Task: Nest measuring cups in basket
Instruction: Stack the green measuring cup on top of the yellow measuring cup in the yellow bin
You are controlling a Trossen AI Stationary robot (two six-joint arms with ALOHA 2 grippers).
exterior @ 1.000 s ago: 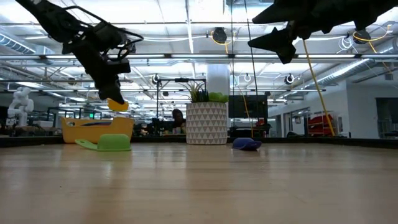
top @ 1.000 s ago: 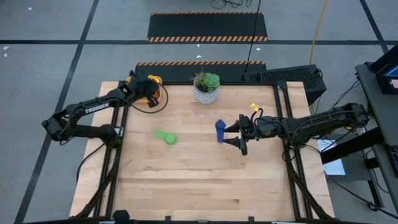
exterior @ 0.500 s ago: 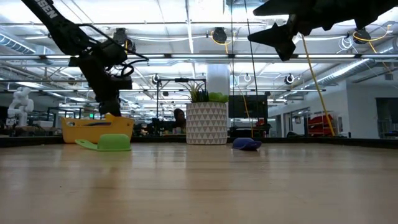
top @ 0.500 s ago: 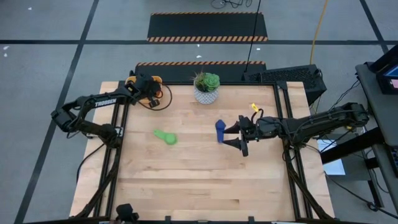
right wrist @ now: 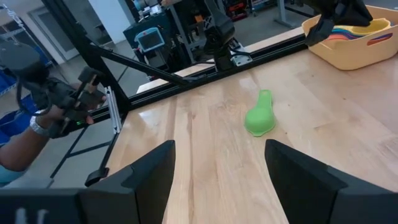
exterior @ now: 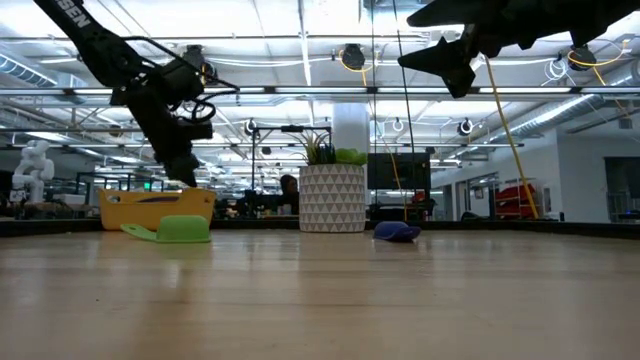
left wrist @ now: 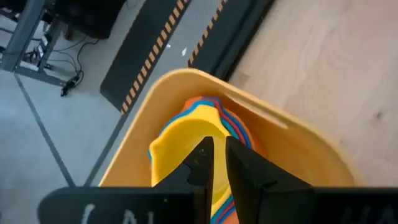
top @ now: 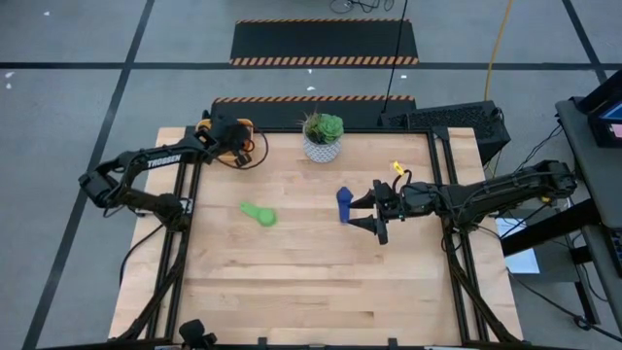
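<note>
**Yellow cup lowered into basket**

The left gripper (left wrist: 214, 163), fingers slightly parted after releasing the yellow cup (left wrist: 180, 146), has been lowered into the basket (top: 238, 136) at the far left since a second ago. The right gripper (top: 374, 210) is held open, unmoved, beside the dark blue cup (top: 343, 203). The green cup (top: 259, 213) lies mid-tabletop.

Cups (left wrist: 193, 146) nest in the basket (left wrist: 298, 146) at the table's (top: 311, 282) corner.

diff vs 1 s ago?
Left end effector carried the yellow cup down into the basket, onto the nested stack; fingers have parted slightly, releasing it. Right end effector, green cup and dark blue cup are unchanged.
</note>
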